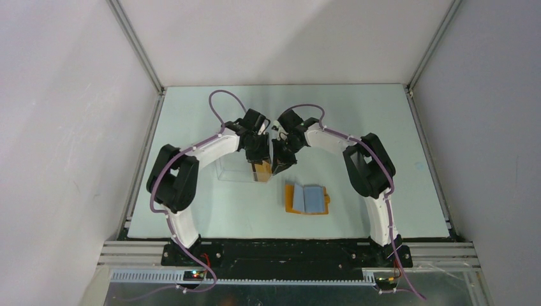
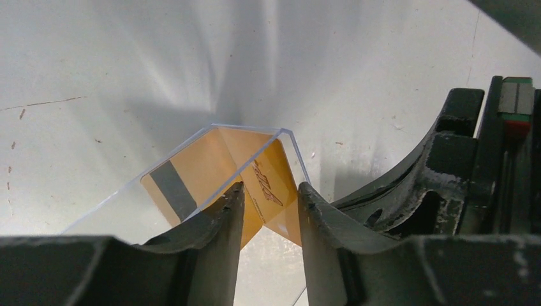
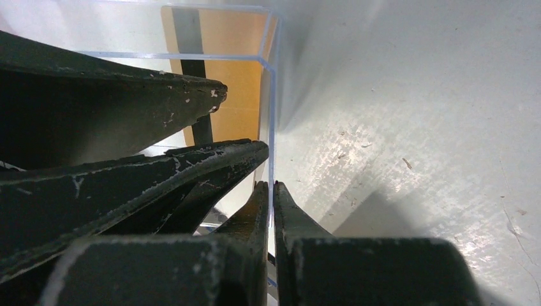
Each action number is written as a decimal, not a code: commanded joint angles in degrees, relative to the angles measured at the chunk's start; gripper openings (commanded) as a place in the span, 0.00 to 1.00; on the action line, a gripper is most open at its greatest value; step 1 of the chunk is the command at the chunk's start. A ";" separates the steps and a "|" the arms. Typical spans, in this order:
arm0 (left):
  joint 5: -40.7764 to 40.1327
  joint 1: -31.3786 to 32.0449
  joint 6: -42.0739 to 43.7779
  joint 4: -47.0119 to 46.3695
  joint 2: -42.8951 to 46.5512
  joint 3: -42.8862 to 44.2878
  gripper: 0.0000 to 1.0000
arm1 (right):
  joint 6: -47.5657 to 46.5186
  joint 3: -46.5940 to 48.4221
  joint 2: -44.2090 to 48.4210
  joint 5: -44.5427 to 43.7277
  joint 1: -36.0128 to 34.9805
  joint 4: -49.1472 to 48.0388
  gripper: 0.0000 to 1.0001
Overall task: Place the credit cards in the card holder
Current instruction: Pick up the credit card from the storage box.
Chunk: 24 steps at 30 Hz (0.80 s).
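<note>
Seen from above, a pale counter [image 1: 210, 210] holds two robot arms that reach in from the near edge and meet in the middle. Left of centre lies a clear plastic case [image 1: 231, 171], long side running left to right. The credit cards [image 1: 262, 172] sit inside the case at its right end, showing as an orange block.

In the left wrist view, one card shows a dark stripe and another shows printed lettering, and they lean at different angles behind the clear wall. The left end effector [image 2: 270, 191] hangs over that end of the case. Its two fingers are spread, with the lettered card visible in the gap between them.

Just to the right, the right end effector [image 3: 272, 189] has its fingers pressed together, pinching the thin upright wall of the case at the corner.

Nearer and further right, apart from the case, the card holder [image 1: 307, 199] lies open and flat on the counter. It is orange with two blue inner panels facing up, and neither arm touches it.
</note>
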<state>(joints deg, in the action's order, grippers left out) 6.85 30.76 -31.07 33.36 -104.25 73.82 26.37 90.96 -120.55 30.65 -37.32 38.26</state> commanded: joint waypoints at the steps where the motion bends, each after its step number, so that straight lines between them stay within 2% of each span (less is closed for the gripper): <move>1: -1.16 0.06 0.40 1.22 0.04 -1.06 0.44 | -0.44 3.14 0.41 2.73 0.00 -1.27 0.00; 7: 0.50 0.06 0.39 1.24 0.85 -1.50 0.46 | -0.45 3.42 0.27 2.83 -0.02 -1.17 0.00; 11: 0.65 0.08 -0.09 1.12 1.57 -2.12 0.52 | -0.51 3.21 0.23 2.83 -0.04 -1.09 0.00; 15: 0.68 0.00 -0.34 1.16 2.30 -2.74 0.53 | -0.54 3.17 0.08 2.94 -0.04 -1.07 0.00; 20: 1.04 0.08 -0.97 0.95 1.81 -2.30 0.50 | -0.45 3.07 0.05 3.01 -0.19 -1.14 0.00; 24: 1.38 0.05 -1.33 0.94 0.67 -1.57 0.37 | -0.53 3.09 0.14 3.02 -0.20 -1.17 0.00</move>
<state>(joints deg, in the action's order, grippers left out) 7.79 30.74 -31.64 34.02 -103.28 72.05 26.24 91.33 -120.57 30.87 -37.17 38.30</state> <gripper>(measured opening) 0.442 0.042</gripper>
